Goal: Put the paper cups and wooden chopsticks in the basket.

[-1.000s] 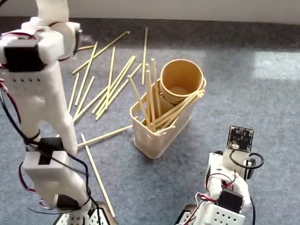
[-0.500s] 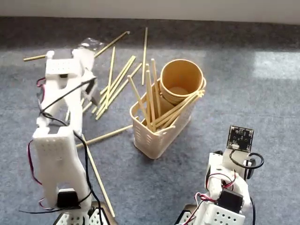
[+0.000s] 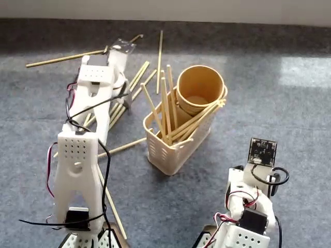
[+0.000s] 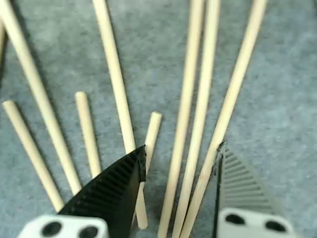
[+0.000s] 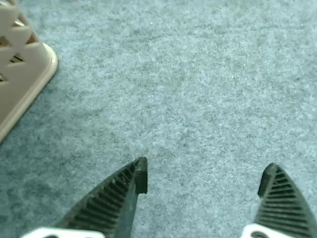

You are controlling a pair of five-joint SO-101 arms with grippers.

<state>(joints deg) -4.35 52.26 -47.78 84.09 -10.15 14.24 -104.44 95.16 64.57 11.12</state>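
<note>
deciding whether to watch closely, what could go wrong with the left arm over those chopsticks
The open left gripper straddles several close-lying chopsticks, so it may pinch more than one or let one slip. The basket is already crowded with leaning sticks and cups; new ones could slide out.
</note>
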